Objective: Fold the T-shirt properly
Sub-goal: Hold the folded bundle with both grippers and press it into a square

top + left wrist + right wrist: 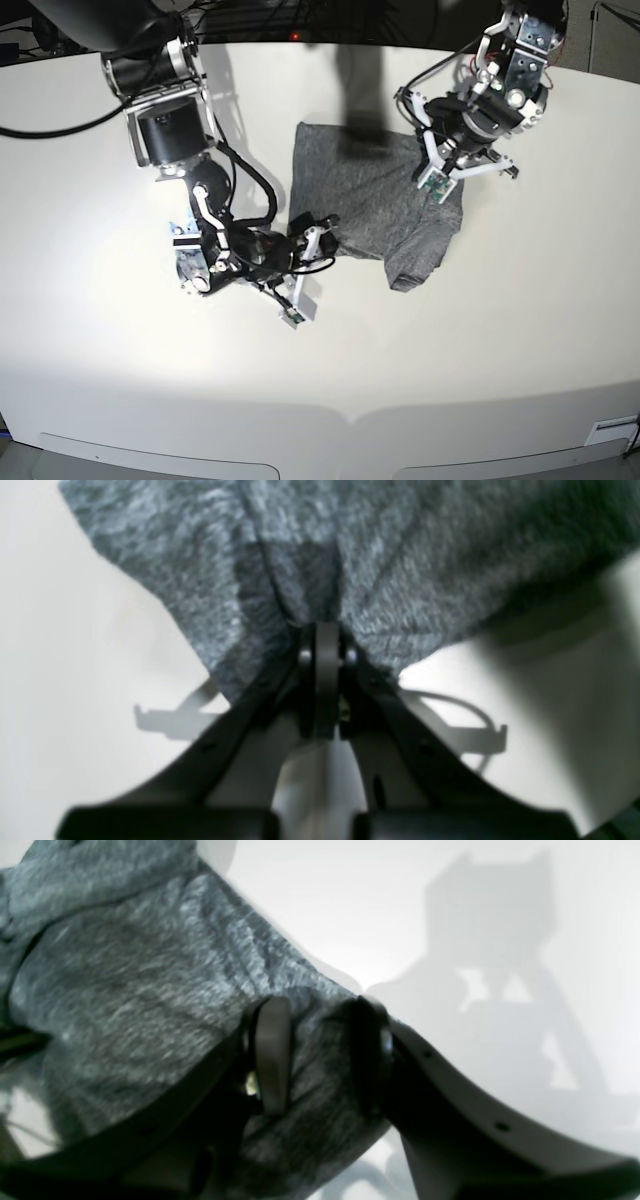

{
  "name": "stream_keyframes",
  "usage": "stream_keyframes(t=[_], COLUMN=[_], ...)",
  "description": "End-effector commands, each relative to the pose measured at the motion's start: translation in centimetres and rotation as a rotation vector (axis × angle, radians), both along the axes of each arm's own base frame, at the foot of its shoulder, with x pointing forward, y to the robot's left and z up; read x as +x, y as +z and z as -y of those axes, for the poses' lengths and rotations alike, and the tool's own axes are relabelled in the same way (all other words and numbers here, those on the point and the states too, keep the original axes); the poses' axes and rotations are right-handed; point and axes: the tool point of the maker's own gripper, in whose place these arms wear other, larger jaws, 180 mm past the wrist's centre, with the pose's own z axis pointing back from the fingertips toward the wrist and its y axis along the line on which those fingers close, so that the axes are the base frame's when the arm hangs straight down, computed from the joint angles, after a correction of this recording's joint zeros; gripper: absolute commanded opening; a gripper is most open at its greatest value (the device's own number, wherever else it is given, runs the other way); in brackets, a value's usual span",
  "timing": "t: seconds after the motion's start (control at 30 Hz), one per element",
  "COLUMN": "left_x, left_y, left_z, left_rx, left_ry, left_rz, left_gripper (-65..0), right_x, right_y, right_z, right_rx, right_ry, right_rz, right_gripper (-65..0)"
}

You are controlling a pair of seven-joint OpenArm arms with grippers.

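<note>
The heather-grey T-shirt [365, 205] lies partly folded in the middle of the white table [500, 350], with a doubled lobe hanging toward its lower right corner. My left gripper [447, 172] is at the shirt's right edge. In the left wrist view its fingers are pressed together on a pinch of the T-shirt [400, 555], and creases run out from the left gripper [327, 630]. My right gripper [312, 232] is at the lower left corner. The right gripper is part open, its fingers apart over the T-shirt [125, 980].
The right arm's large black base [165, 120] stands at the back left, its cables looping beside the shirt's left edge. More cables and dark gear [300, 15] run along the table's far edge. The curved front edge [350, 415] is close to the camera.
</note>
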Motion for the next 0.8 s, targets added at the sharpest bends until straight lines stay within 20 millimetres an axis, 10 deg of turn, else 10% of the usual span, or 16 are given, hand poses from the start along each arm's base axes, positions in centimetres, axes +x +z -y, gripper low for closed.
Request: stream_keyframes(t=[0.0, 0.47, 0.77], left_x=[0.3, 4.9, 7.2], left_y=[0.3, 2.8, 4.8], left_z=[-0.4, -3.0, -4.9], left_rx=[0.015, 0.124, 0.153], left_ry=[0.006, -0.009, -0.046], left_rz=[0.014, 0.141, 0.257], left_gripper=[-65.0, -65.0, -65.0], right_x=[-0.1, -8.4, -13.3], right_y=[0.4, -3.4, -2.5], right_z=[0.2, 2.5, 1.1], right_rx=[-0.01, 0.015, 0.101], right_ry=[0.016, 0.035, 0.086], right_rz=[-0.014, -0.287, -0.325], right_gripper=[-42.9, -42.9, -42.9])
